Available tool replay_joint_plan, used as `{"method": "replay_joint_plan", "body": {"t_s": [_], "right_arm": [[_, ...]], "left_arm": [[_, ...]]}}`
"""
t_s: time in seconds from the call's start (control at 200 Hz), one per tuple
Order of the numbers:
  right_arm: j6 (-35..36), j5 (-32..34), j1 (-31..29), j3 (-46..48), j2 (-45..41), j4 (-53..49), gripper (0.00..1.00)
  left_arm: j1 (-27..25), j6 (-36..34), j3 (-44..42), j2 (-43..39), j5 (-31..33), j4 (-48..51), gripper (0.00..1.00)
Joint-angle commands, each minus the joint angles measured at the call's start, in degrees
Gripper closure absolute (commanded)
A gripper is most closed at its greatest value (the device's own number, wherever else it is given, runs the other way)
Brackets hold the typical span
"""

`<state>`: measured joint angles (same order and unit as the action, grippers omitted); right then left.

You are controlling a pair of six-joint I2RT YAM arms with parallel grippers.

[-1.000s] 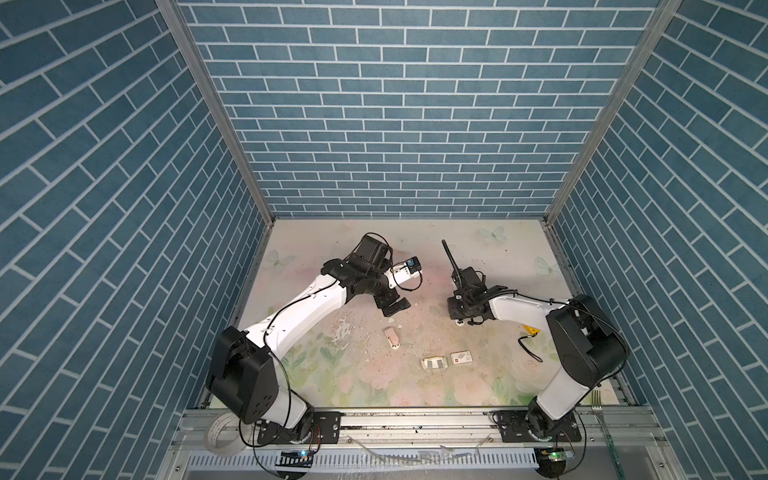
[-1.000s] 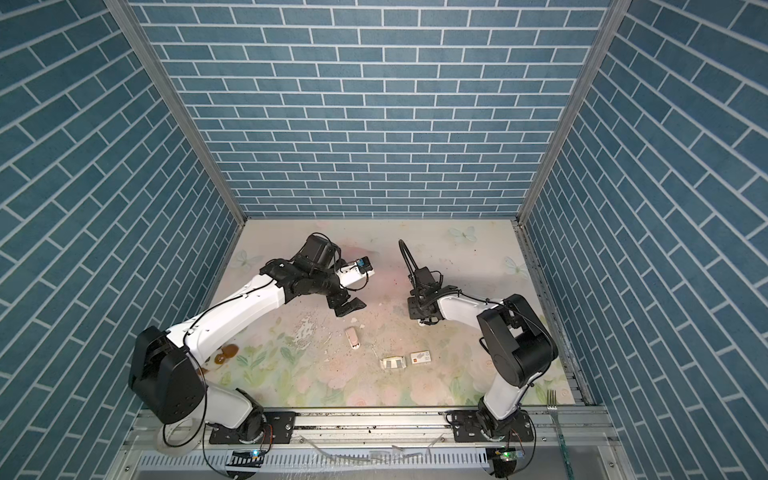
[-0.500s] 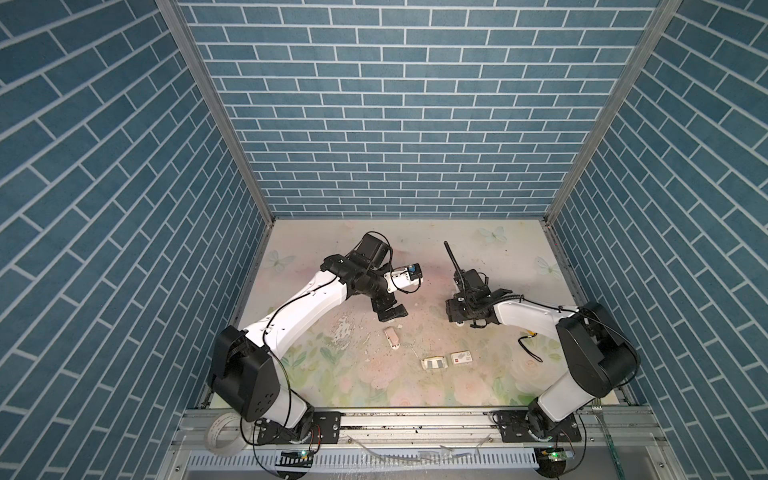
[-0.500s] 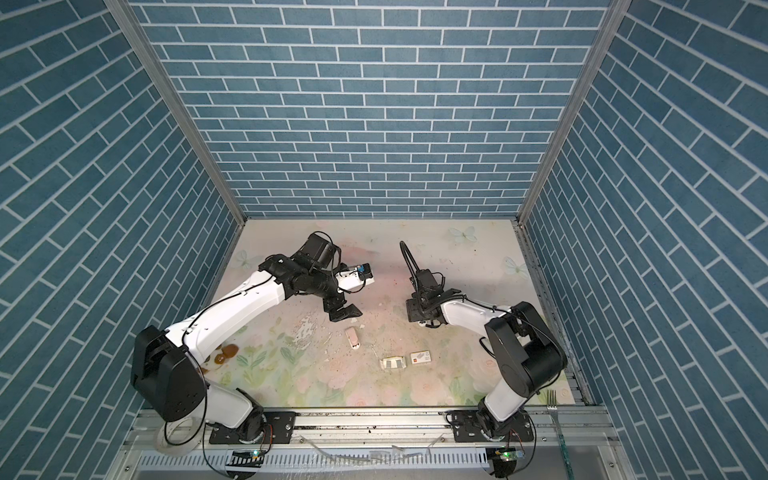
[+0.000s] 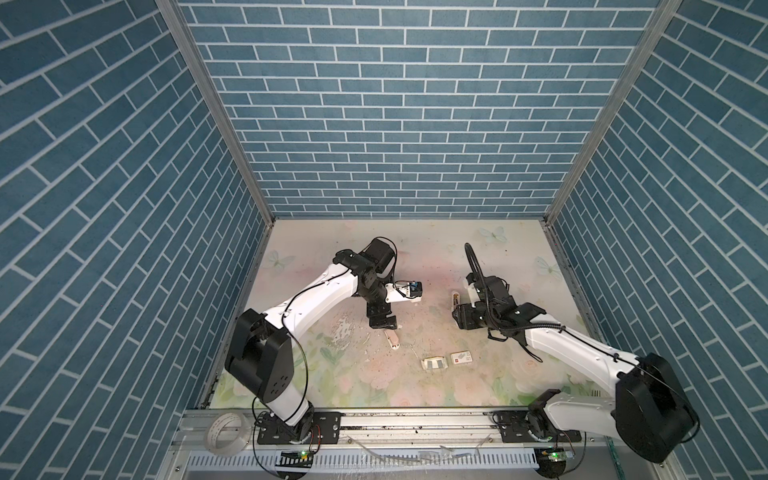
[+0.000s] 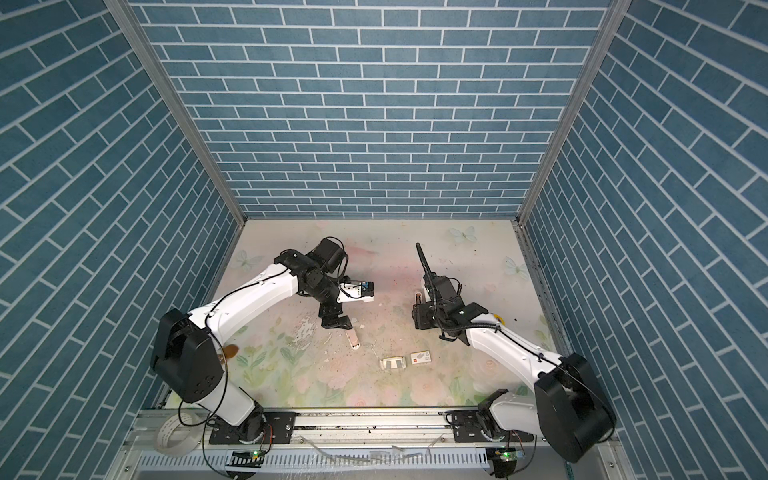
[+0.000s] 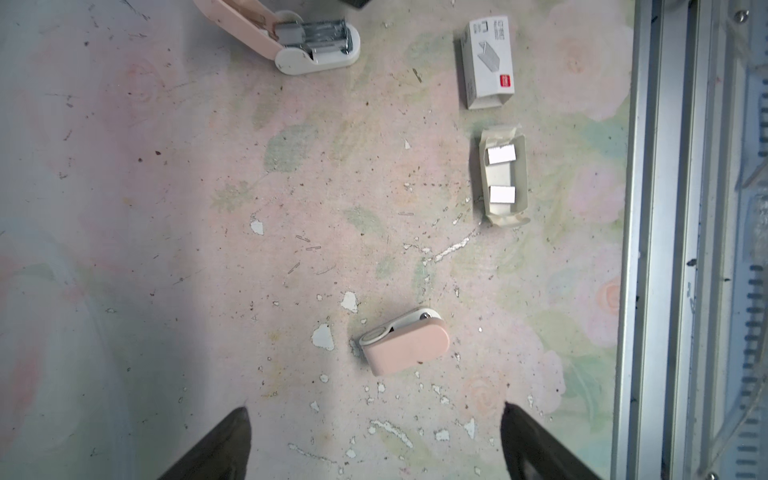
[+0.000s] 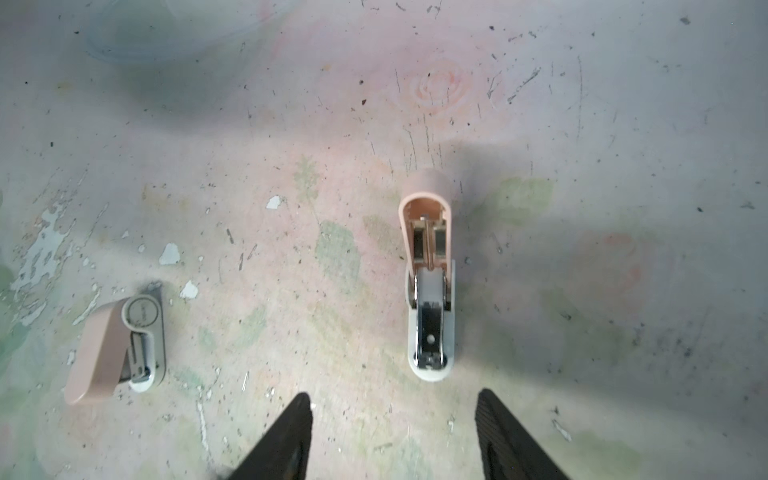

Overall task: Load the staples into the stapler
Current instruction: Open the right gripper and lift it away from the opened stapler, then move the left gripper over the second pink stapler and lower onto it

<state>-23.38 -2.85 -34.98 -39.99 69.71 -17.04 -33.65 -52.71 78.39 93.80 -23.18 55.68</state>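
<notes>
Now that the right gripper [image 8: 393, 397] has let go and eased back a little, its jaws stand apart and empty. The open stapler [image 8: 430, 316] rests on the table [image 5: 374, 249] just ahead of it, right of centre, with its pink lid tipped up and the metal channel exposed. The left gripper [image 7: 376, 409], jaws wide and holding nothing, has slid nearer and hovers by a second, closed stapler [image 7: 405, 347] lying on its side left of centre. The staples [image 7: 501, 154] sit untouched in their white tray [image 7: 482, 183] at the near middle of the table, with the white sleeve [image 7: 486, 62] just to its right. The opening step looks done and the channel ready. No strip is picked up yet, so the next job is probably a reach to the tray.
</notes>
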Motion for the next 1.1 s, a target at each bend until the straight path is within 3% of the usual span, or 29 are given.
{"method": "replay_joint_plan", "body": {"t_s": [0.0,0.27,0.465,1.095], "right_arm": [[-4.3,-1.8,-0.3,2.4,-6.9,-5.3,0.39],[-13.2,-1.8,-0.1,10.6,-23.2,-7.9,0.44],[-15.8,-0.7,0.0,14.5,-29.9,-9.0,0.45],[-15.0,-1.7,0.4,15.0,-25.5,-5.0,0.48]], "left_arm": [[-0.6,-6.3,2.0,3.5,2.4,4.0,0.07],[-4.7,-11.6,1.5,9.3,5.8,2.0,0.13],[-6.6,-14.1,-0.9,10.3,7.2,0.8,0.16],[-9.7,-15.1,-8.3,8.9,11.4,-6.5,0.39]]}}
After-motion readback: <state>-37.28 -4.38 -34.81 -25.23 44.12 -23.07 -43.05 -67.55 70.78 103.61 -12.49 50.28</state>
